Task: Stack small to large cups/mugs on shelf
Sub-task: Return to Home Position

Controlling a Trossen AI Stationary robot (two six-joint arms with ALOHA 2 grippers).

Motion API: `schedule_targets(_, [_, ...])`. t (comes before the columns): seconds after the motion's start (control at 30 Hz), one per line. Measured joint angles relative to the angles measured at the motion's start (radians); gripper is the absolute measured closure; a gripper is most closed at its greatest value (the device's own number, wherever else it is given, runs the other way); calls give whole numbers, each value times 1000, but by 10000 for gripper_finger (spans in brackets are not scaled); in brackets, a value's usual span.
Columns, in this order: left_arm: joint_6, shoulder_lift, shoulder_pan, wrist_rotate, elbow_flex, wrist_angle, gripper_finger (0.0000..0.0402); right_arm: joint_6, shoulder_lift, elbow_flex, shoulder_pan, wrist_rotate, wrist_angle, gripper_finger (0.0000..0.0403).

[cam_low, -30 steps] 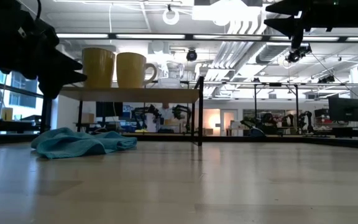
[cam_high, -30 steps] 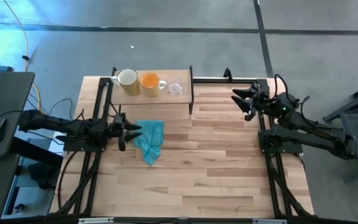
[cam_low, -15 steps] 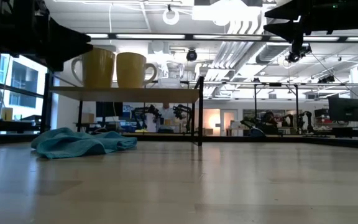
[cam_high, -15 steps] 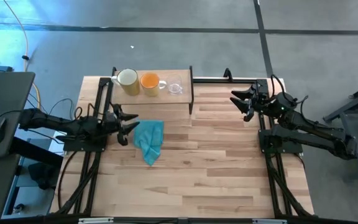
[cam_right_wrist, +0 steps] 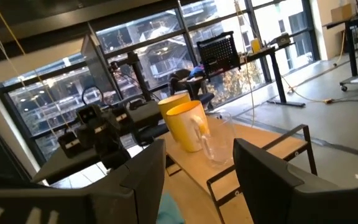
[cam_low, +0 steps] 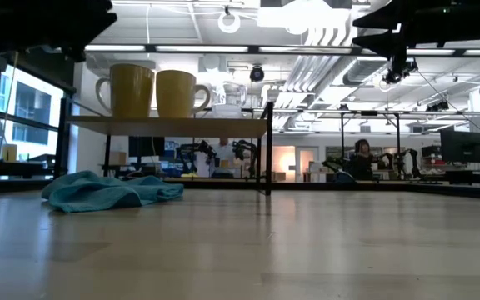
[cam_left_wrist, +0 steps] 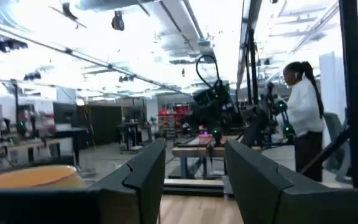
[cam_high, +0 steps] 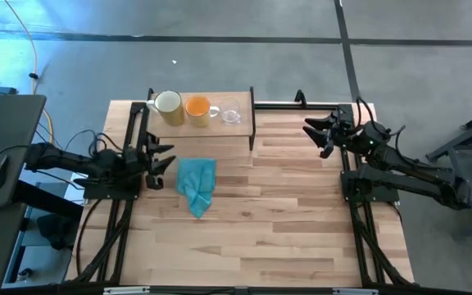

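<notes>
On the shelf (cam_high: 211, 124) at the table's far side stand three vessels in a row: a cream mug (cam_high: 168, 103), an orange mug (cam_high: 197, 106) and a small clear glass cup (cam_high: 231, 116), each on its base. My left gripper (cam_high: 167, 156) hangs open near the table's left edge, in front of the shelf and beside a teal cloth (cam_high: 197, 182). At the right edge my right gripper (cam_high: 311, 135) is open too, facing the shelf. The right wrist view shows the orange mug (cam_right_wrist: 188, 127) and the glass cup (cam_right_wrist: 219, 142) past its fingers.
The teal cloth (cam_low: 111, 190) lies crumpled on the plank tabletop in front of the shelf's left half. The shelf stands on thin black legs (cam_low: 267, 150). A person (cam_left_wrist: 303, 118) stands in the room beyond the table. The table's near half has free room.
My left gripper has risen from beside the cloth, tipped its fingers upward and rolled, drawing a little toward the table's left and far edges. It stays open. In the low view it has gone up past the mugs. The cloth and the vessels have kept still.
</notes>
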Motion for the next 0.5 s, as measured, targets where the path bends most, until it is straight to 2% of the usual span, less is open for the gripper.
schedule_targets(0.1, [15, -4, 15, 12, 0, 15, 248, 0, 19, 0, 0, 0, 3, 222])
schedule_targets(0.27, [33, -70, 56, 98, 27, 52, 248, -2, 42, 0, 0, 0, 13, 222])
schedule_targets(0.5, [-33, -284, 96, 135, 29, -157, 248, -2, 45, 0, 0, -20, 30, 222])
